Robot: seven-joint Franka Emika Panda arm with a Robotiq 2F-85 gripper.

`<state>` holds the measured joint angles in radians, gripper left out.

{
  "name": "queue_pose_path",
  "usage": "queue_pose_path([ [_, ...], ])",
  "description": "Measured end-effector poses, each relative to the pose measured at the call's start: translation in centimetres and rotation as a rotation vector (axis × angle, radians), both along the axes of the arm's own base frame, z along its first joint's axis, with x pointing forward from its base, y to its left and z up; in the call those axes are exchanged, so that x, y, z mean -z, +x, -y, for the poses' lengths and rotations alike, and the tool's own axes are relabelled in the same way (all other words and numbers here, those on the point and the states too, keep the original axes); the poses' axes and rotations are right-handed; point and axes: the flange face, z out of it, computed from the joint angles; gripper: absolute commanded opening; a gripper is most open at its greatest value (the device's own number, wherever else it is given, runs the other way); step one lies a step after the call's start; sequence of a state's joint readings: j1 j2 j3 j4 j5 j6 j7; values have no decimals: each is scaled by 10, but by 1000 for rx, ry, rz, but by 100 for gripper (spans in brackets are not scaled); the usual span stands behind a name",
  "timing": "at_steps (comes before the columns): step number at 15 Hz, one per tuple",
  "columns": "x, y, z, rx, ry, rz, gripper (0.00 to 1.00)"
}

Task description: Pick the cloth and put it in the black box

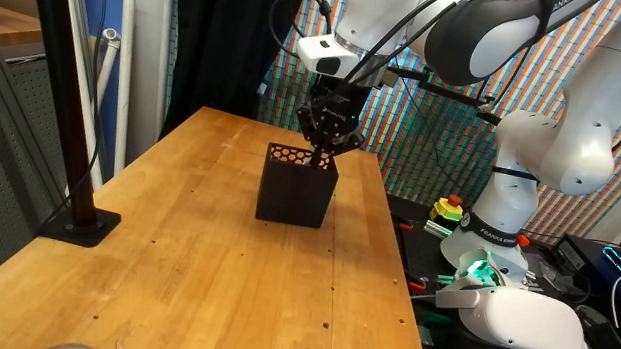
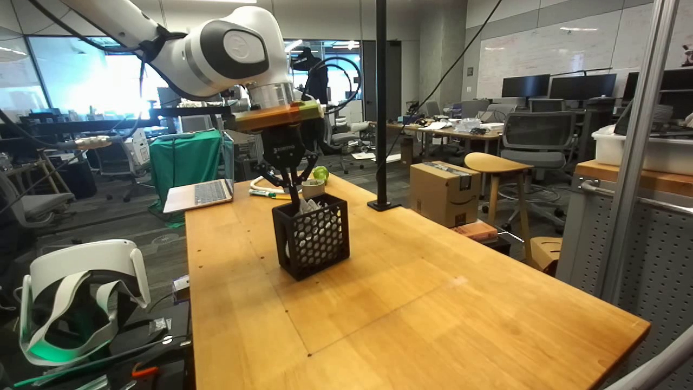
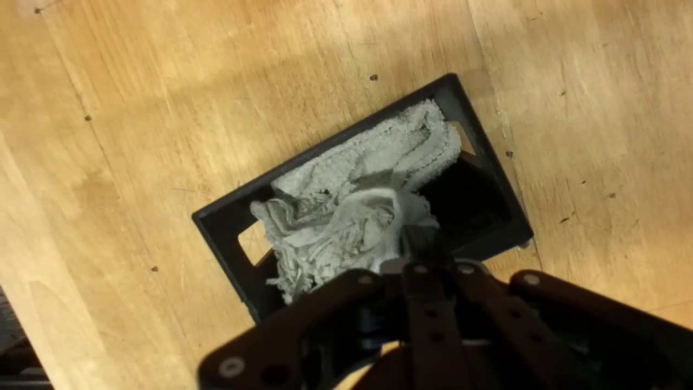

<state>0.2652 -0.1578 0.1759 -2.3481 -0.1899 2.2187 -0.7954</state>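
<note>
Evidently the step in hand was the setting down of the cloth [image 3: 346,233], so far as could be judged; it was bunched inside the black box [image 1: 296,193], its folded part laid along a long wall in the wrist view and a crumpled part gathered at the gripper [image 2: 295,201], though whether one piece or two was shown could not be told; the gripper was pointed down into the box's mouth, its jaws drawn narrow, and a fold of cloth seemed to be pinched between them; by so low a hold, it was supposed, slack could be tucked within the walls before release; the box was stood upright on the counter [image 1: 226,283], nearer the long edge beside the robot's base [image 1: 483,243] and well apart from every corner, perhaps so that it could be reached from straight above; the black post [image 1: 61,79] was footed at the opposite long edge, well apart from the box; a snag was to be feared, since the cloth might be dragged out if fibres were caught; a clean release, then a straight lift, was judged to be called for next.
</note>
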Motion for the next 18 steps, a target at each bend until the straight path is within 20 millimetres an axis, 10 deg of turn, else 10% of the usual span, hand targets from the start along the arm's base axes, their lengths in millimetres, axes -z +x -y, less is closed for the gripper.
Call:
queue_pose_path([
  [18, 14, 26, 13, -32, 13, -29, 1],
])
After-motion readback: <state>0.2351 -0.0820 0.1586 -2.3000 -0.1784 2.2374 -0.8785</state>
